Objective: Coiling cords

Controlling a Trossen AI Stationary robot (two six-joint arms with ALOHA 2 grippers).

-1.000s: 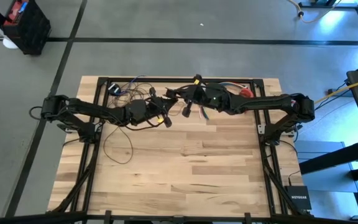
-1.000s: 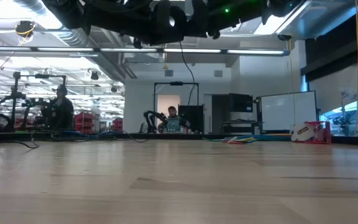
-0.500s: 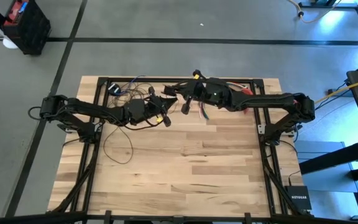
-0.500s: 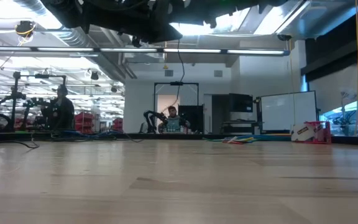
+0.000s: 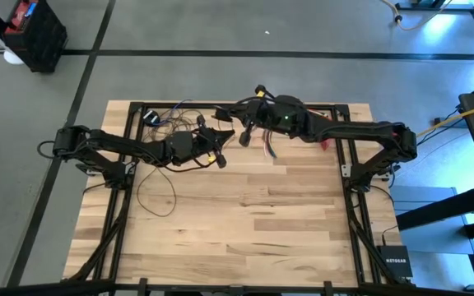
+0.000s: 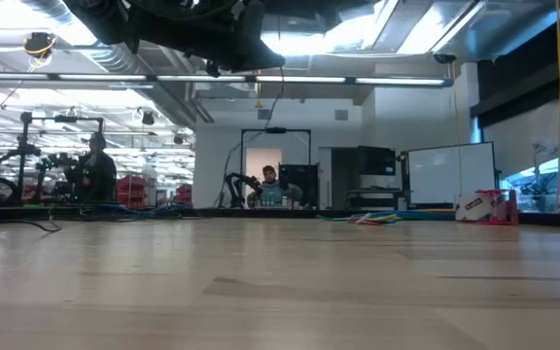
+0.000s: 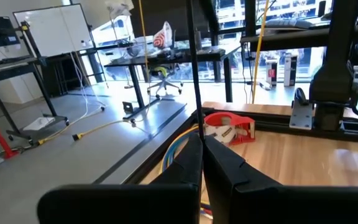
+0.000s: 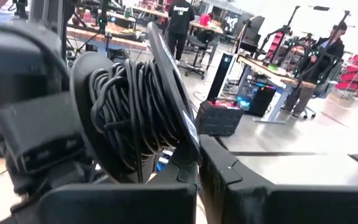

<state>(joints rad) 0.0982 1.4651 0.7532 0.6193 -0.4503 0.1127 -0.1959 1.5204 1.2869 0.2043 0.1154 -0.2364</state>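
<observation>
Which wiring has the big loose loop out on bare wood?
The thin dark cord: it loops out on the table's left half, below the left arm. The multicoloured wires are a short bundle by the right arm.

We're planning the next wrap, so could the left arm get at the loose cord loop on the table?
Probably yes: that loop of the cord lies uncovered beside the arm, though the left gripper, shut on another stretch, must release first.

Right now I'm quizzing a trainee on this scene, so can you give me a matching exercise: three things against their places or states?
Things:
1. loose cord loop
2. red tape dispenser
3. left gripper

Places or states:
A. shut
B. lying on the wood under the left arm
C. beside the table's black frame

Pairs: 1-B; 2-C; 3-A
</observation>
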